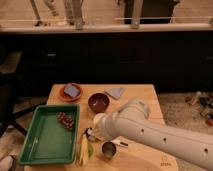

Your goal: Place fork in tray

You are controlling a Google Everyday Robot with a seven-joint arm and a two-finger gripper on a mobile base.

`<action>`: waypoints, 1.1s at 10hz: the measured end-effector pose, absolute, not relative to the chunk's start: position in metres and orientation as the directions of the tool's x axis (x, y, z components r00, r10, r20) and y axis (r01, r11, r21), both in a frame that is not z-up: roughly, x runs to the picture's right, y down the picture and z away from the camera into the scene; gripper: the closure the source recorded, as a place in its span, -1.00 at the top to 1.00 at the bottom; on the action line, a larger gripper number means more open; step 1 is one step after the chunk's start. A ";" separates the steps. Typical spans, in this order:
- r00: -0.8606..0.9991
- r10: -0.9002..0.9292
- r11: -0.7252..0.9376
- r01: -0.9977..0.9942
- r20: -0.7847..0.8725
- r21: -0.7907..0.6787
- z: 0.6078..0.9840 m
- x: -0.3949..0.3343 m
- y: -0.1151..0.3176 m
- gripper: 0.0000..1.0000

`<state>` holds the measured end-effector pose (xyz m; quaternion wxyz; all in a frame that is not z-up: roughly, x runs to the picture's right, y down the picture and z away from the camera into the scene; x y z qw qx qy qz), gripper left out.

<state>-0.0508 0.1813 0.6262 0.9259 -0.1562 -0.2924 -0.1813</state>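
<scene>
Your jaws [90,133] sit at the end of the white arm [150,132], well above the wooden counter [145,97], and they are closed together. The slender silvery fork cannot be made out. You cannot tell whether it is pinched in the jaws or hidden under the wrist.

Just left of the jaws lies the large rectangular green plastic tray [40,145]. A bunch of dark red grapes [66,120] lies inside it, towards the side nearest the jaws. On the near side of the jaws lies a yellow-green banana [84,150], and to their near right stands a small round metal cup [108,149].

Beyond the jaws sits a dark red round bowl [98,102]. Farther beyond and to the left is a small round orange plate [62,94] carrying a blue-grey block [72,90]. Beyond and to the right lies a grey folded cloth [116,92].
</scene>
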 end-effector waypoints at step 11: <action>0.564 -0.429 0.703 0.699 0.705 -0.131 0.649 -0.177 0.199 -1.00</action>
